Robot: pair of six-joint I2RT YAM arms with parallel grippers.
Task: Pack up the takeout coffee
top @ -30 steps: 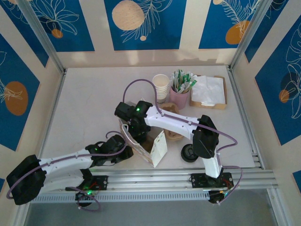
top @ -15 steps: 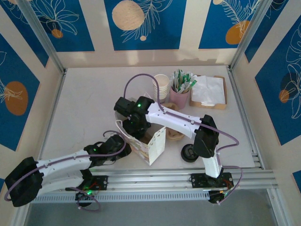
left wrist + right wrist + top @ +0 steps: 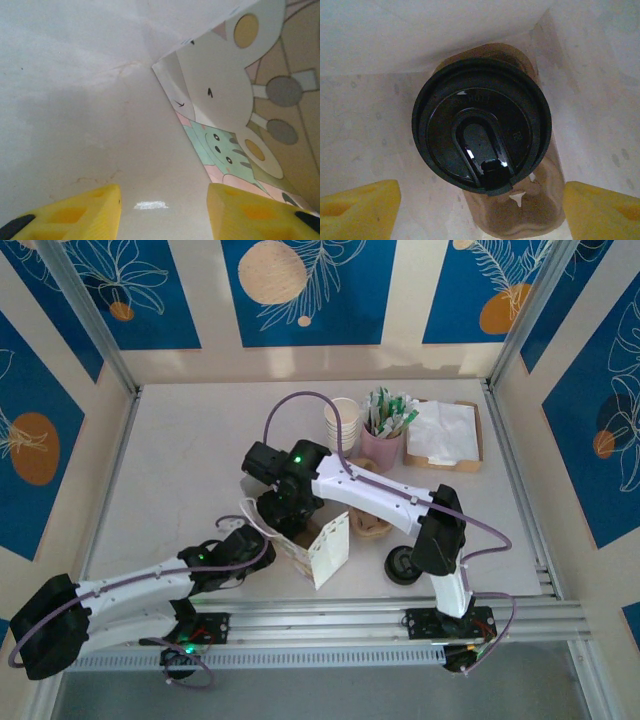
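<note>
Coffee (image 3: 481, 125) sits in the bag (image 3: 240, 125), my right hand (image 3: 480, 187) spread wide around it; left hand (image 3: 164, 192) half open, empty.

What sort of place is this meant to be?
Probably a mock café counter inside a test booth: a stack of paper cups, a pink pot of sachets and a tray of napkins.

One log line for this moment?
right claw open above takeout coffee | takeout coffee upright inside paper bag | left claw open beside paper bag
</note>
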